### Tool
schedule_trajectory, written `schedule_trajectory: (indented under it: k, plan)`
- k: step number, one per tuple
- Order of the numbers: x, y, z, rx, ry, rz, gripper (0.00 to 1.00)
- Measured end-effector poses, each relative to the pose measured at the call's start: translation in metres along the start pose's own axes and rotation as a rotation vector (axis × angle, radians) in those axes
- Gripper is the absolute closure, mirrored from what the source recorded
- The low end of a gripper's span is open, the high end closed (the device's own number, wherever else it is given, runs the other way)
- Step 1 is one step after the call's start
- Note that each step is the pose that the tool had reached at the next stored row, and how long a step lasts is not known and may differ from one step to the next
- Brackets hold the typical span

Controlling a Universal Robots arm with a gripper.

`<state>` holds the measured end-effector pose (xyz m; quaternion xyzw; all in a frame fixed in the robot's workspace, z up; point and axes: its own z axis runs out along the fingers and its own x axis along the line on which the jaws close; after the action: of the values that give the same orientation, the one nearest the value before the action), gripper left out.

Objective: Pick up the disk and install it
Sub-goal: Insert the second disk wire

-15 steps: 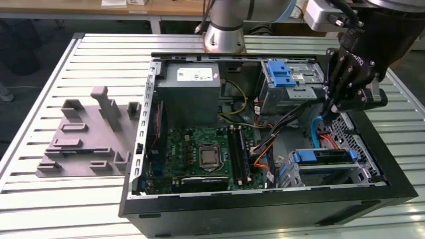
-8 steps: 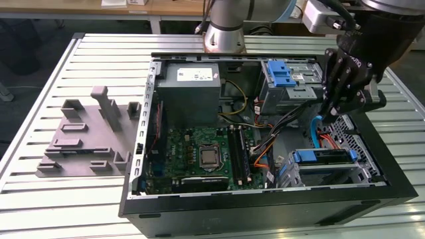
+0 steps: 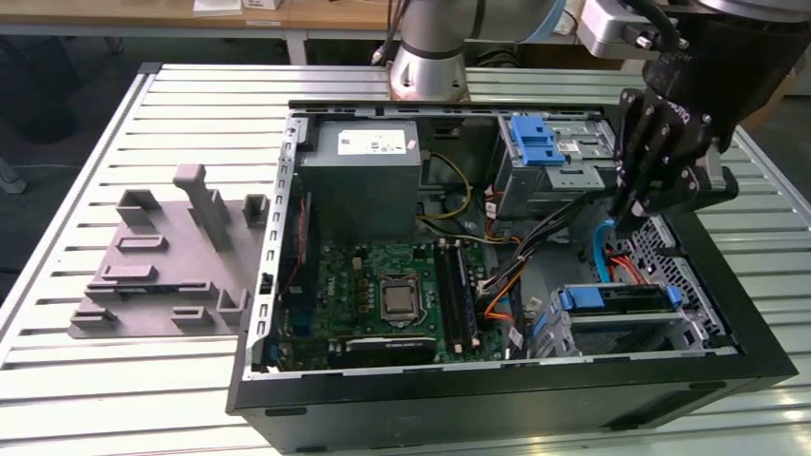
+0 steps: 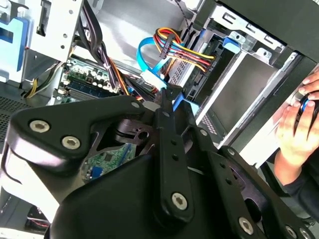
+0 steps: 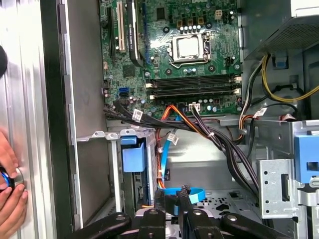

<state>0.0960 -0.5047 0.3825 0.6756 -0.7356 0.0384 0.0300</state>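
Observation:
The disk (image 3: 617, 299), with its blue plastic frame, sits in the drive cage at the near right corner of the open computer case (image 3: 507, 399). In the first wrist view its blue frame end (image 5: 133, 158) shows inside that cage. My black gripper (image 3: 630, 211) hangs over the case's right side, above and behind the cage, apart from the disk. Its fingers (image 5: 160, 201) stand close together with nothing seen held between them, beside a blue flat cable (image 5: 194, 191). In the second wrist view the gripper (image 4: 167, 92) points into the case among the cables.
A grey power supply box (image 3: 367, 166) and a blue latch (image 3: 533, 142) lie at the back of the case, the motherboard (image 3: 393, 294) in the middle. Bundled cables (image 5: 199, 124) cross the cage area. A grey fixture (image 3: 171, 256) stands on the exterior view's left. A person's hand (image 4: 296, 124) rests outside the case wall.

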Motion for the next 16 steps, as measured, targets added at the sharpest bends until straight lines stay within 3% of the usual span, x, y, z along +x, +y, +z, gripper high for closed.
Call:
schedule_trajectory:
  k: [6, 16]
  plan:
    - [-0.0015, 0.0001, 0.0004, 0.0001, 0.0015, 0.0, 0.75]
    - [-0.003, -0.0003, 0.0109, 0.0002, 0.0016, 0.0, 0.75]
